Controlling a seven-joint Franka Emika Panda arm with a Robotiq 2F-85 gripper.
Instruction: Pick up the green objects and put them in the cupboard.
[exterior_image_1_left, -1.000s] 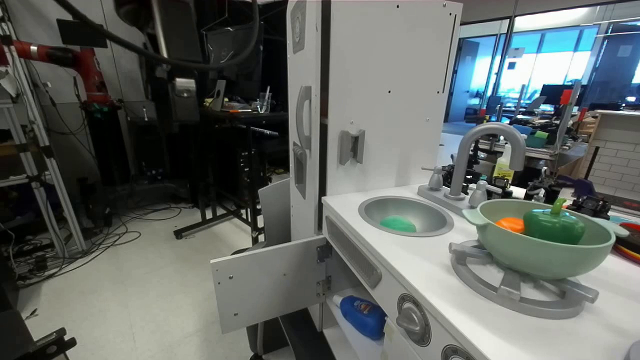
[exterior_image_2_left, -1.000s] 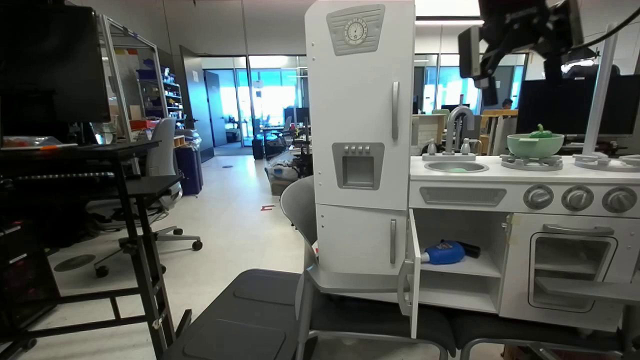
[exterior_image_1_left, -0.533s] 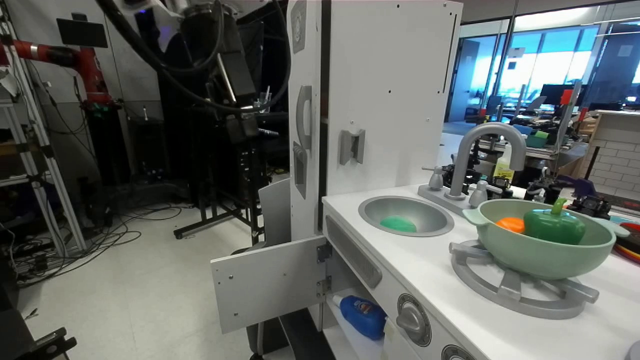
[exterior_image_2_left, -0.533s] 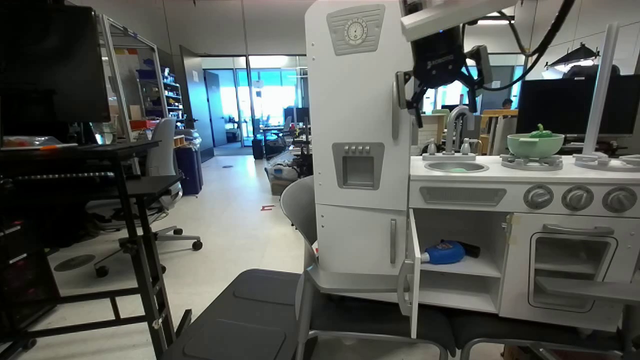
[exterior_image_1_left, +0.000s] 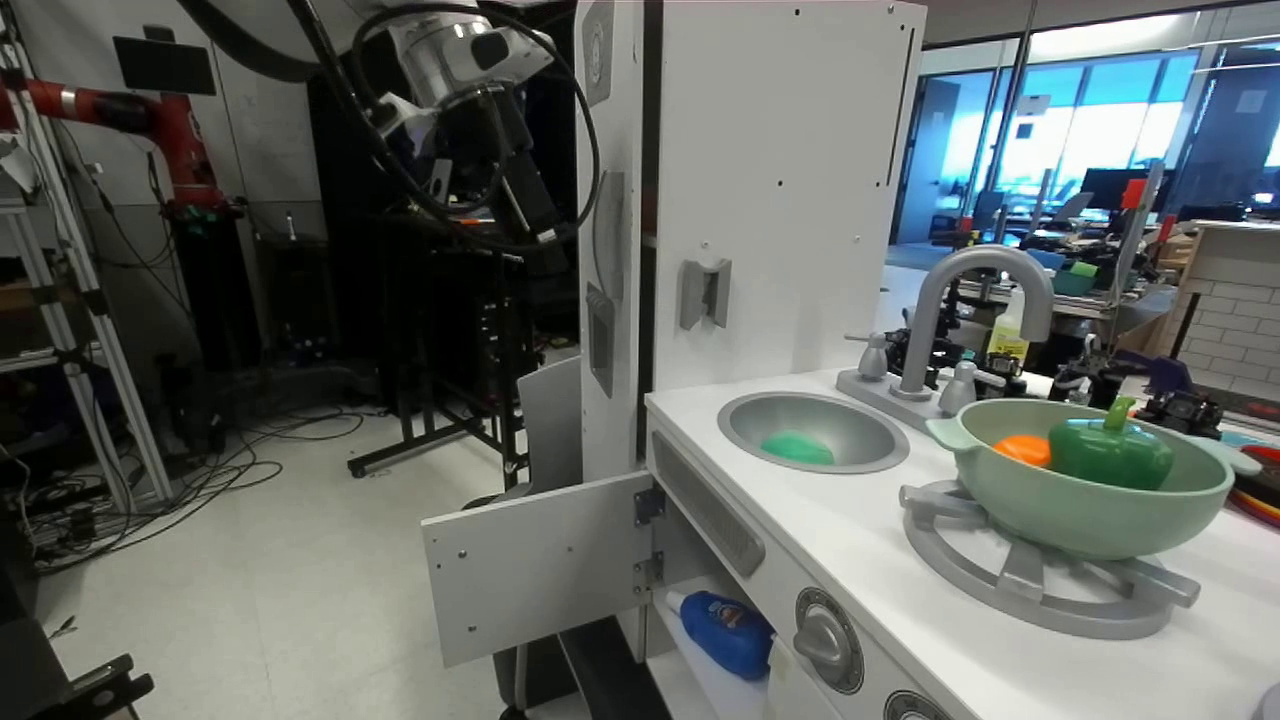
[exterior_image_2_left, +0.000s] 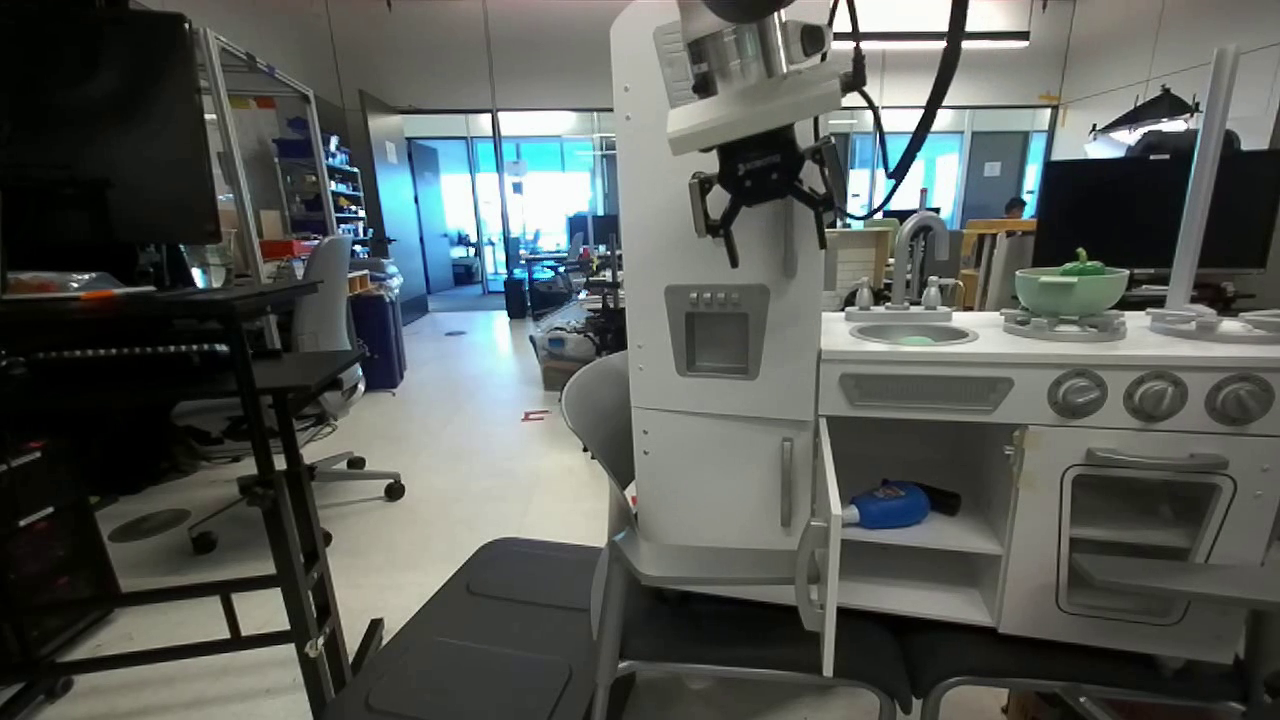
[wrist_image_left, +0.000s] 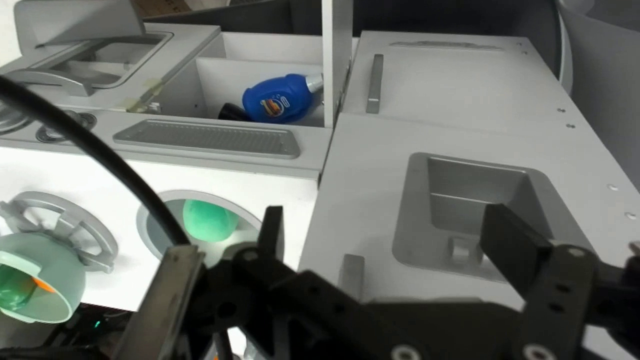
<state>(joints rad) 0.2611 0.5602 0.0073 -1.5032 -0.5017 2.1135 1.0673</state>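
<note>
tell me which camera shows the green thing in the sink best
The wrist view: the green piece looks largest there, seen inside the sink. Both exterior views show it smaller; in an exterior view the green piece is just a sliver.

In an exterior view the cupboard (exterior_image_2_left: 715, 395) faces me squarely; in an exterior view, nearer, the sink (exterior_image_1_left: 860, 433) sits centre-right; the wrist view shares both from above.
</note>
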